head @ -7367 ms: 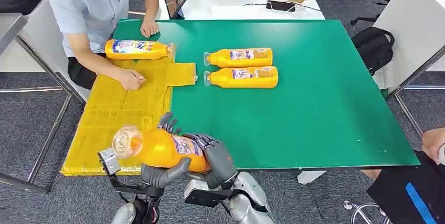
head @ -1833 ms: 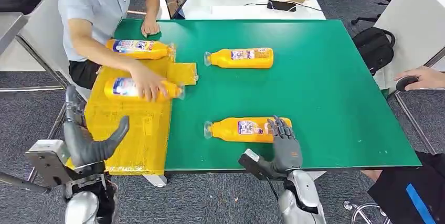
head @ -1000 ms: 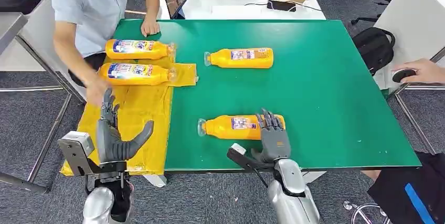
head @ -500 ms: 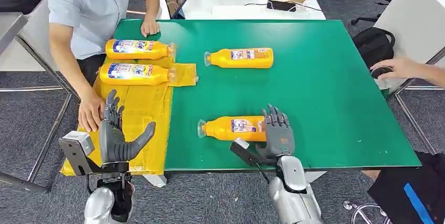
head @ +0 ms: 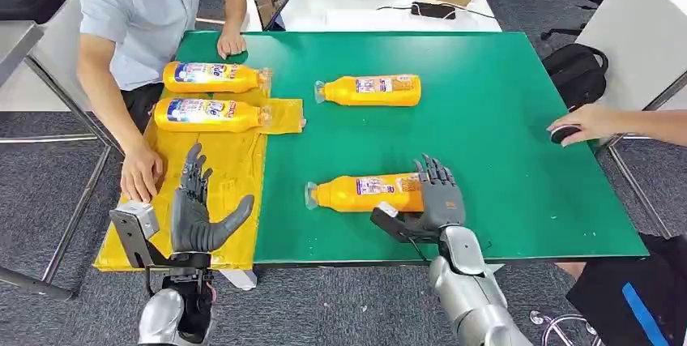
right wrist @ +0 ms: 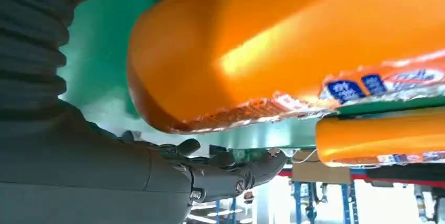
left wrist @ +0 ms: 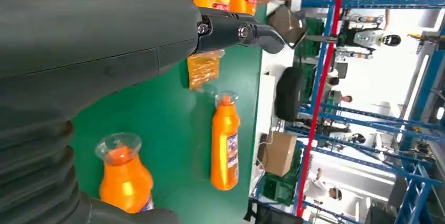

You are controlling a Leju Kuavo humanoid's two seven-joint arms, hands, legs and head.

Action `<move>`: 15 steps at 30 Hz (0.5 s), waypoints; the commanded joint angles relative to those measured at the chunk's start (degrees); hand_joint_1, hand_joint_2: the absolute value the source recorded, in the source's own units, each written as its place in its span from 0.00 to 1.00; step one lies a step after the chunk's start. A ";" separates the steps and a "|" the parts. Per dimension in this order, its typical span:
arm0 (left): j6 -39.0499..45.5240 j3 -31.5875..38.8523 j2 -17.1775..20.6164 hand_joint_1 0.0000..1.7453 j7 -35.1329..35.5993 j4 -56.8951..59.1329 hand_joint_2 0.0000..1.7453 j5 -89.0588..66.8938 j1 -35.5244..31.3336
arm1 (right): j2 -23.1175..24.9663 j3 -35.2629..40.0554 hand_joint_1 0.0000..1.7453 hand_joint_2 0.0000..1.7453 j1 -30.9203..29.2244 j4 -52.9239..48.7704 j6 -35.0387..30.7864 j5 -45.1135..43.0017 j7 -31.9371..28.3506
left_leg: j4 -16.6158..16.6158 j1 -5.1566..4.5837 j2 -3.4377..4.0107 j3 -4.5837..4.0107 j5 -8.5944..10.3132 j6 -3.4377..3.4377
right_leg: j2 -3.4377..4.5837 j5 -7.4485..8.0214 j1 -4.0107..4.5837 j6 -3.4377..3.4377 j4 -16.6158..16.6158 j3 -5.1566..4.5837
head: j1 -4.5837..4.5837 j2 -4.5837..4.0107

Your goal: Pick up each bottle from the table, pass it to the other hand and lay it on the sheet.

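With two bottles (head: 212,77) lying on sheet (head: 186,200), two left; right hand (head: 437,196) open at the near one (head: 364,192), not gripping it; left hand (head: 198,216) spread, holding nothing.

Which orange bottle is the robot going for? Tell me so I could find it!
Look at the big green table. Near its front edge, closest to the robot, one orange bottle lies on its side. It is the only bottle with the right robot hand on its base; another lies alone farther back, and two lie on the yellow sheet.
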 commanded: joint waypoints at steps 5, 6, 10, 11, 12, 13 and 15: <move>-0.53 0.30 -0.04 0.00 0.42 6.87 1.00 1.22 -2.96 | -1.97 2.38 0.00 1.00 -3.60 13.79 1.83 5.12 0.45 | -0.11 0.02 -0.07 0.33 0.04 0.09 | -0.22 0.08 0.06 -0.28 -0.14 0.34 | 0.02 0.00; -0.68 0.25 -0.04 0.00 0.32 7.02 1.00 1.41 -3.14 | -2.03 2.93 0.00 1.00 -3.99 14.45 2.42 5.13 0.18 | -0.09 0.00 -0.06 0.32 0.03 0.08 | -0.20 0.07 0.05 -0.26 -0.11 0.30 | 0.00 0.00; -1.25 0.53 -0.04 0.00 0.53 8.73 1.00 3.01 -4.29 | -1.94 4.72 0.00 1.00 -5.59 16.73 5.07 4.95 -1.01 | -0.10 0.03 -0.05 0.46 0.05 0.09 | -0.22 0.10 0.08 -0.31 -0.15 0.44 | 0.02 0.00; -1.28 0.47 -0.04 0.00 0.49 8.91 1.00 3.03 -4.72 | -1.87 4.50 0.07 1.00 -6.02 16.98 5.40 4.55 -1.66 | -0.14 0.02 -0.08 0.50 0.08 0.10 | -0.25 0.12 0.08 -0.33 -0.18 0.49 | 0.00 0.00; -1.25 0.36 -0.04 0.00 0.55 8.97 1.00 3.00 -5.09 | -1.84 4.57 0.68 1.00 -6.36 17.13 5.61 4.53 -2.08 | -0.07 0.03 -0.03 0.53 0.04 0.06 | -0.16 0.10 0.08 -0.28 -0.11 0.49 | 0.02 0.00; -1.23 0.23 -0.04 0.00 0.60 8.94 1.00 2.98 -5.33 | -1.69 4.68 0.69 1.00 -6.60 17.21 5.56 4.61 -2.04 | -0.09 0.02 -0.06 0.53 0.08 0.09 | -0.21 0.13 0.08 -0.32 -0.13 0.50 | 0.00 0.00; -1.22 0.00 -0.04 0.00 0.70 8.50 1.00 2.94 -5.52 | -1.52 4.54 0.83 1.00 -7.05 17.30 5.52 4.29 -2.54 | -0.06 0.01 0.01 0.62 0.04 0.04 | -0.13 0.11 0.06 -0.28 -0.08 0.53 | 0.00 0.00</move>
